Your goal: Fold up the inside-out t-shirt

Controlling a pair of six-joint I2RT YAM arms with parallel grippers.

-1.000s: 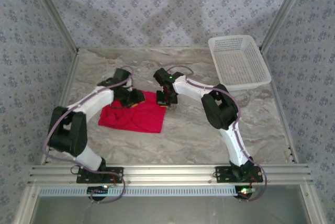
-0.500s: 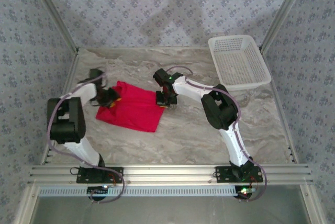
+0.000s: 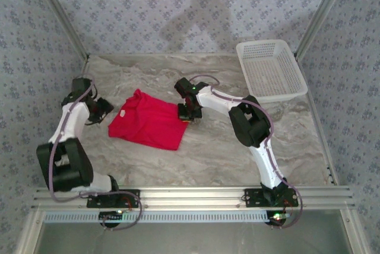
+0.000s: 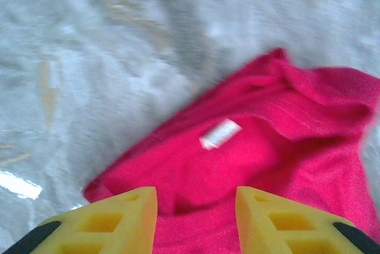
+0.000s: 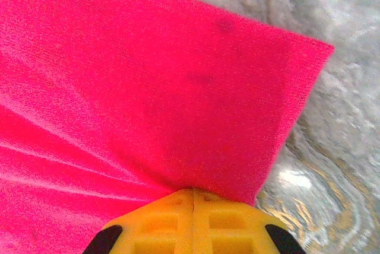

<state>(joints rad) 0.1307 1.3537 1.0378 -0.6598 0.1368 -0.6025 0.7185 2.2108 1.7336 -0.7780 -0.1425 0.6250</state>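
Pinching t-shirt (image 3: 148,124) edge, right fingers (image 5: 160,218) closed, left wrist view catches white label (image 4: 219,133)

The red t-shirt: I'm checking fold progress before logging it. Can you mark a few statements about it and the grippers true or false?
1. The right gripper is shut on an edge of the t-shirt. True.
2. The left gripper grips the t-shirt. False: its jaws stand open, clear of the cloth.
3. The t-shirt lies in the white basket. False: it lies on the table, left of the basket.
4. A white label shows on the t-shirt. True.
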